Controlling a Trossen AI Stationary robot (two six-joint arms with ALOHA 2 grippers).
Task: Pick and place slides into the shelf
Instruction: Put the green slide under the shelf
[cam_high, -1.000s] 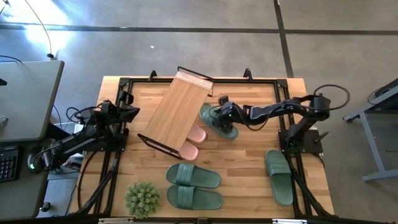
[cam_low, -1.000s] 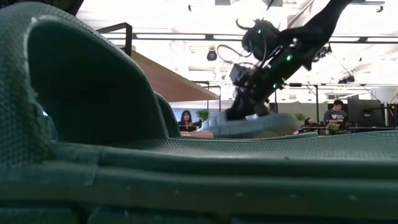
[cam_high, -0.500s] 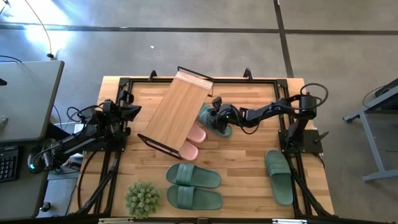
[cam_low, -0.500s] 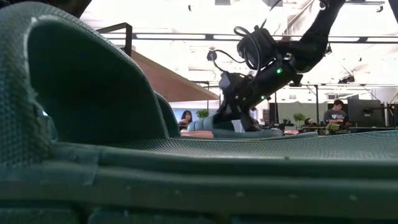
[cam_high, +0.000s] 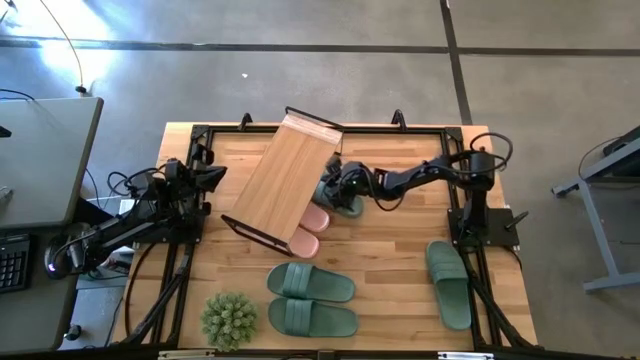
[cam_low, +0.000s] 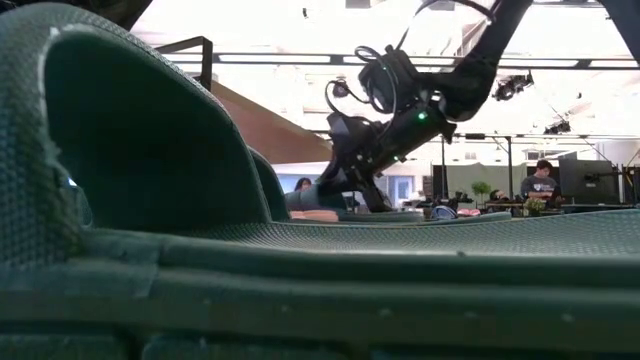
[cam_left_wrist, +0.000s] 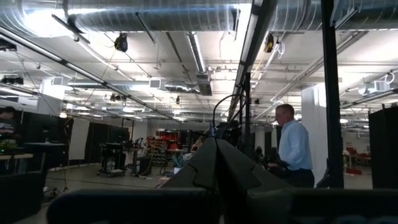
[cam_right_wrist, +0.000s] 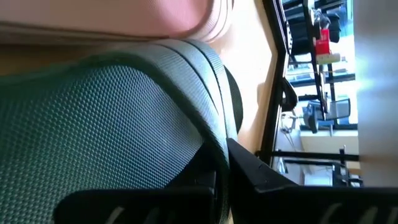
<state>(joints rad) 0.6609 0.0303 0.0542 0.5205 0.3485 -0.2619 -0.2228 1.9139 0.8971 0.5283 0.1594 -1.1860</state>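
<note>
The shelf (cam_high: 285, 180) lies slantwise across the table's middle, its bamboo board on a black frame. My right gripper (cam_high: 338, 190) is at the shelf's right long side, shut on a sage-green slide (cam_high: 328, 183) next to the two pink slides (cam_high: 315, 215), which poke out from under the board. A green pair (cam_high: 310, 300) lies near the front edge, and a single green slide (cam_high: 448, 283) lies at the right. My left gripper (cam_left_wrist: 217, 165) is shut, holds nothing and waits at the table's left side. My right gripper pinches the green slide's sole at its edge (cam_right_wrist: 214, 146) between its two fingers (cam_right_wrist: 267, 174), coming from the table's right and slanting down. The slide (cam_low: 330, 198) sits low at the shelf's side beside a pink slide (cam_right_wrist: 186, 15); I cannot tell whether it rests on the table.
A spiky green plant ball (cam_high: 229, 320) stands at the front left. A black rail frame (cam_high: 440, 130) runs round the tabletop. In the low view a green slide (cam_low: 150, 170) right in front fills most of the picture. People sit in the room beyond.
My right gripper has carried the green slide toward the table's left, up to the shelf's right side, and has come lower. The slide has gone from the open table to the spot beside the pink slides at the board's edge.
</note>
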